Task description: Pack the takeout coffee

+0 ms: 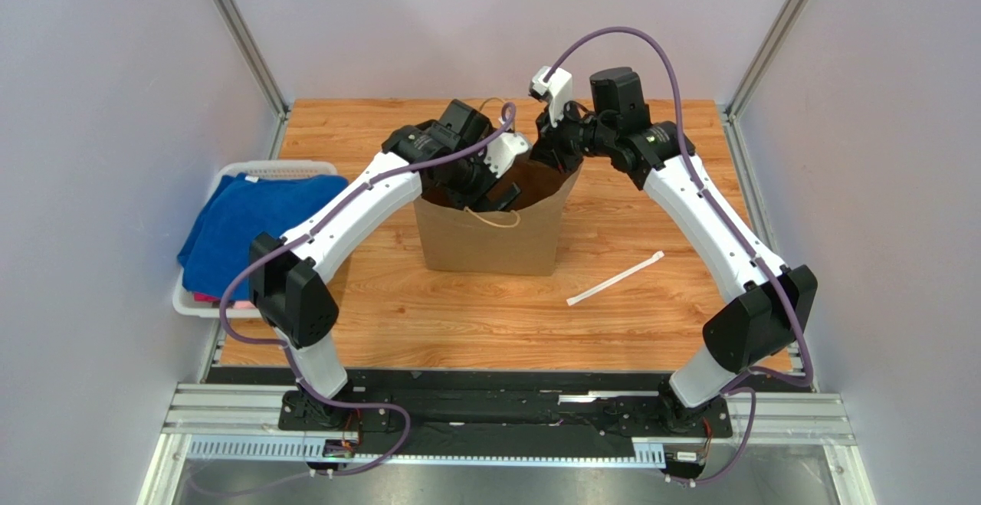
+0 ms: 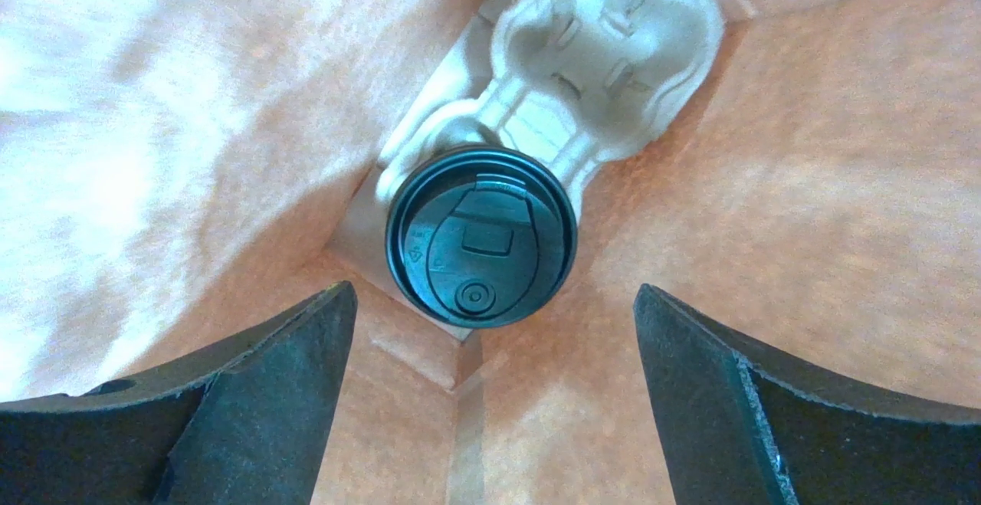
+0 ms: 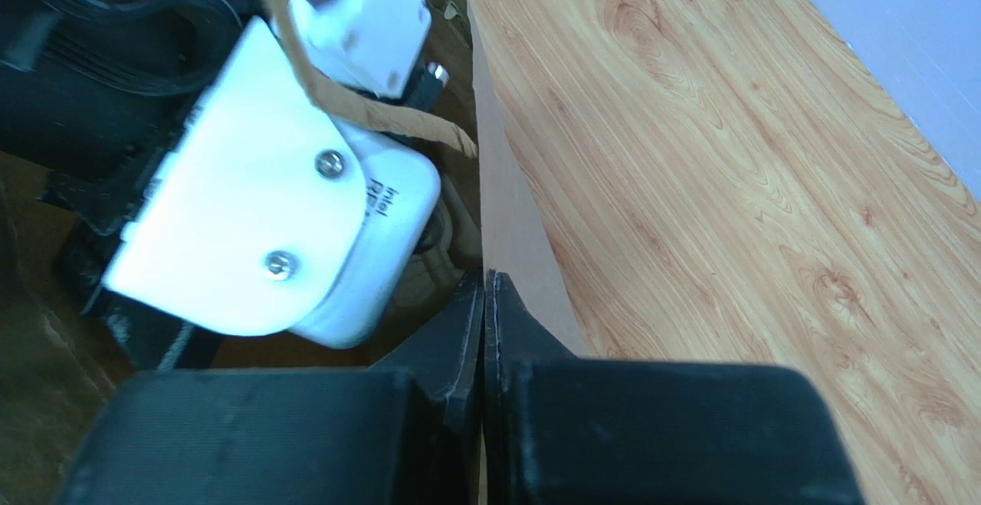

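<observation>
The takeout coffee [image 2: 481, 237], seen from above as a round black lid, stands in one pocket of a pale pulp cup tray [image 2: 599, 45] at the bottom of the brown paper bag [image 1: 489, 241]. My left gripper [image 2: 493, 307] hangs inside the bag above the cup, open, its fingers [image 2: 276, 379] clear of the lid with nothing between them. In the top view the left gripper [image 1: 484, 189] reaches into the bag's mouth. My right gripper [image 3: 486, 281] is shut on the bag's upper right edge [image 3: 512, 218], and it shows at the bag's far right corner [image 1: 555, 151].
A white basket [image 1: 276, 167] holding a blue cloth [image 1: 248, 229] sits at the table's left edge. A white wrapped straw [image 1: 616, 279] lies on the wooden table [image 1: 645, 333] right of the bag. The bag's walls [image 2: 806, 183] close in around the left fingers.
</observation>
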Controlling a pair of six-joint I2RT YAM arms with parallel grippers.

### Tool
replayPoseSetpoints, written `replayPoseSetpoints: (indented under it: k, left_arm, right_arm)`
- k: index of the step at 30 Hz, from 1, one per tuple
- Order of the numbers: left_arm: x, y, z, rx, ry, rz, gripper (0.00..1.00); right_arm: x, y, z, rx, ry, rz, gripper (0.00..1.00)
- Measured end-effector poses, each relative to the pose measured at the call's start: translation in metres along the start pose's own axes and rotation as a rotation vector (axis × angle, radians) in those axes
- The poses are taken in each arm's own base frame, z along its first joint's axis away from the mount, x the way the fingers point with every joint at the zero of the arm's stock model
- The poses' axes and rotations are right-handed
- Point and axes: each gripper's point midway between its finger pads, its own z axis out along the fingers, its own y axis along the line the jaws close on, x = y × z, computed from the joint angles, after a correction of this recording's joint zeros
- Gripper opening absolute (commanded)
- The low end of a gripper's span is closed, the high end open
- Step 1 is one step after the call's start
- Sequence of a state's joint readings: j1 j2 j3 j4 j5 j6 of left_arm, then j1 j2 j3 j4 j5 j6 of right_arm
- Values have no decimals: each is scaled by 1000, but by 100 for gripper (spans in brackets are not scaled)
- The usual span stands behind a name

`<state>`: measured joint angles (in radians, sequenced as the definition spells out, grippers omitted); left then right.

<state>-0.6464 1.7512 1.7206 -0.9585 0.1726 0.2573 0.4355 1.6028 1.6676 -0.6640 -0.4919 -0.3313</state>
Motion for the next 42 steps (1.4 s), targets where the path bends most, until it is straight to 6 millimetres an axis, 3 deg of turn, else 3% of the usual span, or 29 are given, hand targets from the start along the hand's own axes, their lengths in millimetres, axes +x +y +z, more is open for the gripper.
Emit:
replayPoseSetpoints:
  k: [7,19,22,28,33,38,42]
  left_arm:
    - [-23,0,-28,-8,-59,-4,99]
    - [-45,-2,-73,-34,-156,-6,99]
    - [-53,-2,-93,-52,-208,-1,99]
    - [-78,11,-138,-98,-346,-16,99]
    - [-83,20,-160,-110,-417,-31,99]
    - [-88,18,-178,-101,-485,-41,99]
    - [-94,13,-192,-89,-535,-49,99]
  right_arm:
    - [0,0,0,0,0,-7,0]
    - [0,2,0,-4,0,-13,3]
    - [0,4,1,-5,1,-16,10]
    - [1,3,1,6,6,-15,34]
    - [-1,1,1,15,5,-14,46]
    - [-17,-1,-6,33,-25,-26,66]
    - [-36,-3,-15,52,-64,-35,74]
